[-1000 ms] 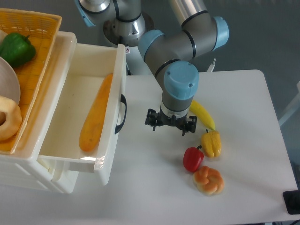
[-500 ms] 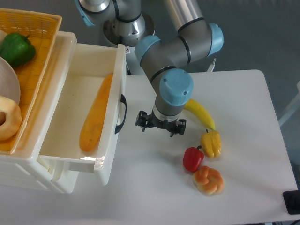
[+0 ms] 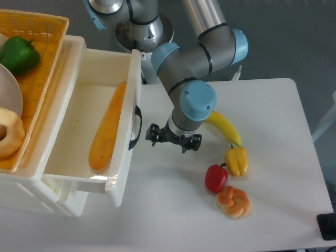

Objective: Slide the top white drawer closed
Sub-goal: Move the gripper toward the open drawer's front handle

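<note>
The drawer [image 3: 92, 131] stands pulled out at the worktop's [image 3: 273, 115] 9 o'clock side, an orange loaf [image 3: 107, 126] lying inside. The gripper [image 3: 171, 140] hangs just at 3 o'clock of the black handle [image 3: 136, 127], not touching. Jaws' spacing cannot be told. Peppers [image 3: 226, 170] lie at 4 o'clock.

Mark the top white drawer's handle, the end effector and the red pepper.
top white drawer handle [image 3: 136, 127], fixed camera, middle of the black curve
end effector [image 3: 170, 143], fixed camera, between its fingertips
red pepper [image 3: 216, 178], fixed camera, body centre
</note>
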Robot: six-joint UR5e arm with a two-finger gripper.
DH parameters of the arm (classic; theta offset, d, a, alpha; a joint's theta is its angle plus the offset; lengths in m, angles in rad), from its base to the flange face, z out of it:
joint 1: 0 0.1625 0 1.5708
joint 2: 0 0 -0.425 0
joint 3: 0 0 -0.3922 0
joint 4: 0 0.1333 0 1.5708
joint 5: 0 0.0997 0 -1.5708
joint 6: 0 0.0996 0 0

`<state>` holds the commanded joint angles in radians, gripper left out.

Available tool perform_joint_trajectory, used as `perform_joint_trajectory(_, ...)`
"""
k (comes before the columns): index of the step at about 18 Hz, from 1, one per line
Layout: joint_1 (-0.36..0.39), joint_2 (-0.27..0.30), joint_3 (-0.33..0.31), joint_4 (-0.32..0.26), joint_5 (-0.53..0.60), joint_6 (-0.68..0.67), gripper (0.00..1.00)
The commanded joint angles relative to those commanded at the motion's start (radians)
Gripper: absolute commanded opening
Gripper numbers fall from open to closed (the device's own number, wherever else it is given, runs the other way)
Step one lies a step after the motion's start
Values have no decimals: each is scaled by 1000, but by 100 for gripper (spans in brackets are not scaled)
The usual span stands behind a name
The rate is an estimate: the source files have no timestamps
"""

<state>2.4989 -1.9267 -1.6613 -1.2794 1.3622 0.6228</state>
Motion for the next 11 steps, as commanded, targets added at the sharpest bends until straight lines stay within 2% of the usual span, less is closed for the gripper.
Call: perform_joint_trajectory(11,-17,5,0,-11,-32,-2,100)
